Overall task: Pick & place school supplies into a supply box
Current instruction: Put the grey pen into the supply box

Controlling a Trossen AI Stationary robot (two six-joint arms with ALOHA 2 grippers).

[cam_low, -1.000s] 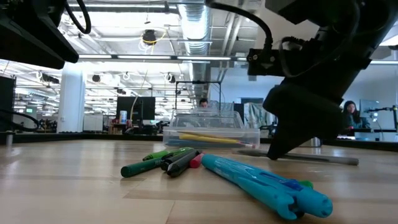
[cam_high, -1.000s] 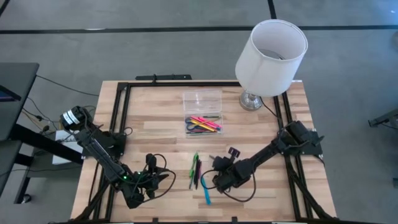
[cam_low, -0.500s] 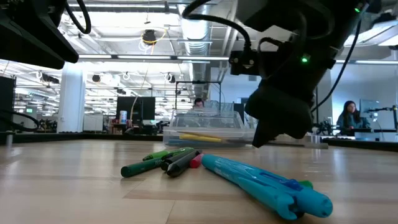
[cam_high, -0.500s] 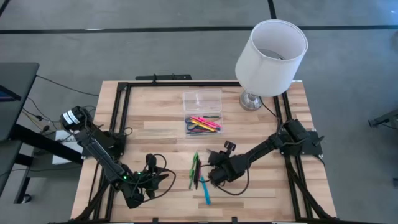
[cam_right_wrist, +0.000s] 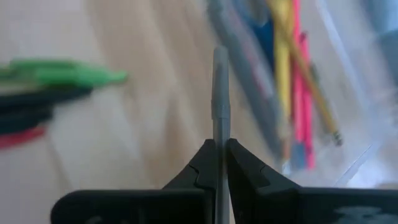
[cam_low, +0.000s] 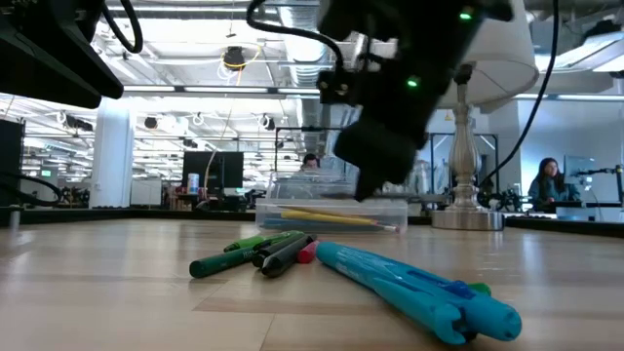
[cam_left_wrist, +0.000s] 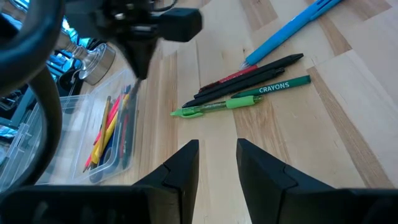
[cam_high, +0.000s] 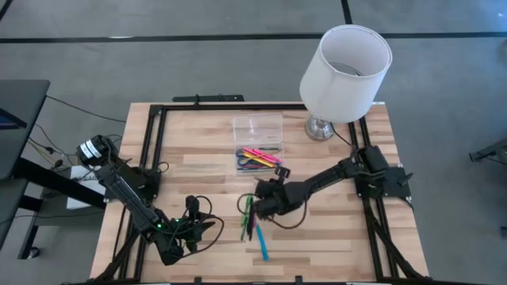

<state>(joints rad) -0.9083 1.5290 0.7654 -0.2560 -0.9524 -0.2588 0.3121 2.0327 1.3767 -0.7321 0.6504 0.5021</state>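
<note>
The clear supply box point(cam_high: 258, 158) stands at the table's middle and holds pink, yellow and blue supplies. Its lid point(cam_high: 257, 127) lies just beyond it. My right gripper point(cam_high: 265, 199) hovers near the box's near edge and is shut on a thin grey pen point(cam_right_wrist: 219, 81). Green and black pens point(cam_high: 248, 214) and a blue pen point(cam_high: 261, 244) lie flat on the wood nearer the front. My left gripper point(cam_left_wrist: 217, 163) is open at the near left, pointing at those pens point(cam_left_wrist: 249, 99) and touching nothing. My right gripper pinches the grey pen between its two fingers point(cam_right_wrist: 208, 163), slanting down from the table's right. The pen's shaft point(cam_right_wrist: 219, 134) sticks out forward past the fingertips, along the fingers. It is lifted clear of the table, and its free end points toward the box.
A white-shaded lamp point(cam_high: 344, 71) on a metal foot point(cam_high: 320, 127) stands at the far right corner, close to the box. A black frame point(cam_high: 154, 142) borders the table. Cables loop by the left arm point(cam_high: 198, 210). Bare wood lies at the near right.
My right gripper has stayed shut and gone toward the table's left and far edge, rising and rolling its wrist. It now hovers by the box. The grey pen, which lay on the table at the right, has been lifted clear and carried along.
</note>
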